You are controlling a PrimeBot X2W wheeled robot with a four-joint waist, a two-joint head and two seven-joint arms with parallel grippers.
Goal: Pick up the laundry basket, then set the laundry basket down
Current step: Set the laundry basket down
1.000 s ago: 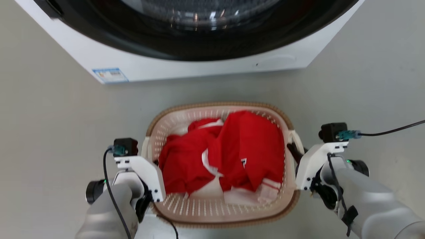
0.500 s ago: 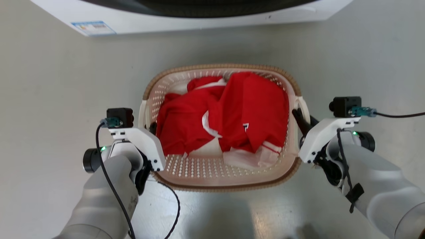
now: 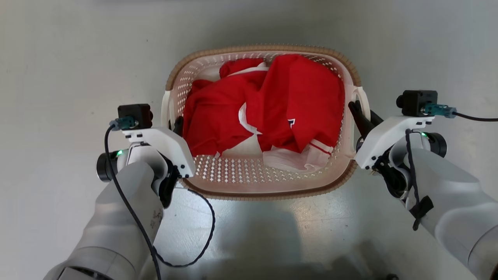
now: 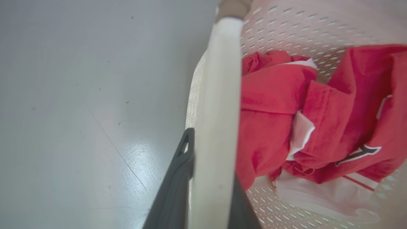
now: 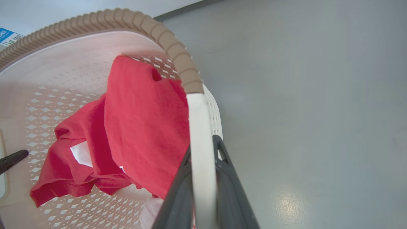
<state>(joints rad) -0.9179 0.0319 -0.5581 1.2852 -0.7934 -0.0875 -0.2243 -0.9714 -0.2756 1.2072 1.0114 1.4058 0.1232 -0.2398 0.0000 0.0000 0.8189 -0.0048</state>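
I hold the laundry basket level, left gripper clamped tight on one white handle and right gripper on the opposite, balancing the load.

Two pale grey forearms, smooth and rounded. White angular brackets at each wrist, tiny dark screws along the edges. Black box cameras on top, with teal plugs and thin black cables. Green lights are glowing. The fingers are long, dark and tapering.
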